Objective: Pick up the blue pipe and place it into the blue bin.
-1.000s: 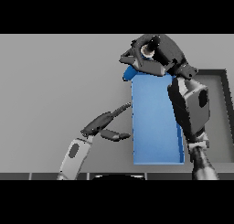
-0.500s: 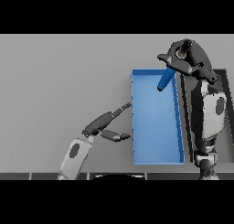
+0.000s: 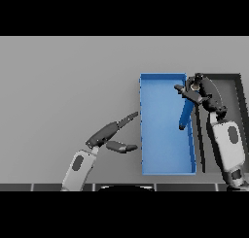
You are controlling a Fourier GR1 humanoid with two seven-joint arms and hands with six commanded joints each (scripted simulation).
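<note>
The blue pipe (image 3: pixel 185 111) hangs tilted over the blue bin (image 3: pixel 160 135), with its lower end down inside the bin near the right wall. My right hand (image 3: pixel 198 89) is over the bin's far right side, and its fingers are curled round the pipe's upper end. My left hand (image 3: pixel 105 133) is open over the table, just left of the bin, with fingers straight and thumb spread. It holds nothing.
A dark bin (image 3: pixel 234 78) stands to the right of the blue bin, and my right forearm (image 3: pixel 227 147) lies over it. Bare grey table (image 3: pixel 68 86) spreads to the left and behind.
My right hand moved right over the blue bin, then came down and nearer with the pipe, whose lower end now reaches into the bin. The left hand has stayed put.
</note>
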